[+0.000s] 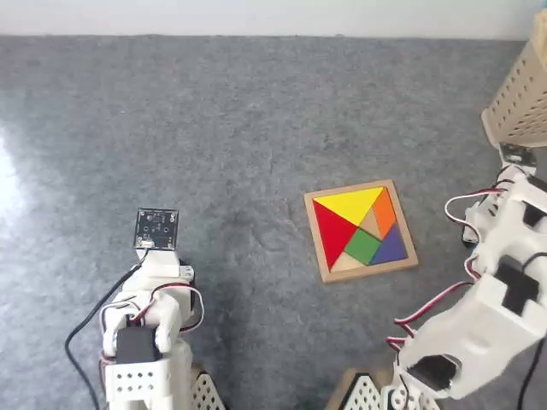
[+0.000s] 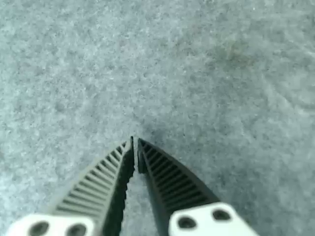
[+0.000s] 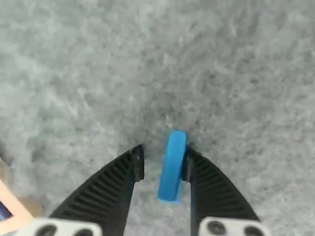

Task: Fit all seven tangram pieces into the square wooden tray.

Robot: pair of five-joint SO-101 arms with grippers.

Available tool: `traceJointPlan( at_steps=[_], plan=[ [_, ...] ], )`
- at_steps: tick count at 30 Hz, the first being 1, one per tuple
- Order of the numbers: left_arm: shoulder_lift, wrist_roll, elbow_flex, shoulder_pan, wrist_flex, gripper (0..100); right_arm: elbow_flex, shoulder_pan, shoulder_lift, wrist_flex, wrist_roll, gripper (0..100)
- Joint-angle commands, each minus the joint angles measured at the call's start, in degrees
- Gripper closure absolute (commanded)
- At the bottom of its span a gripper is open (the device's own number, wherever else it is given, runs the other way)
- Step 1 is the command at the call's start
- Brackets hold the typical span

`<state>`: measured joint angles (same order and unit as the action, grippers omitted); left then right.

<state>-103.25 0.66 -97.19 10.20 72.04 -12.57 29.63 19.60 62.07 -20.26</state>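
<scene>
Right wrist view: right tool apart around a blue piece, on edge on the table.
Left tool together. With the piece outside the tray, uneven closing could topple it.

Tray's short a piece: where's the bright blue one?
Right wrist view: the bright blue piece stands on edge on the mat between the right gripper fingers, touching one, outside the tray.
</scene>
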Motion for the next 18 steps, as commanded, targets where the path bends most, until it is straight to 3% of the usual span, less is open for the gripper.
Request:
traceJointPlan(
  at_steps=[1,5,18],
  plan=[
    [-1.0,-0.4,0.7,0.0,0.3,99,2.1,-0.3,0.6,-0.4,0.7,87.4],
    [-1.0,-0.4,0.7,0.0,0.3,99,2.1,-0.2,0.5,-0.4,0.4,99.2],
    [-1.0,-0.4,0.7,0.0,0.3,99,8.4,-0.6,-3.2,10.6,-1.8,99.1]
  ],
)
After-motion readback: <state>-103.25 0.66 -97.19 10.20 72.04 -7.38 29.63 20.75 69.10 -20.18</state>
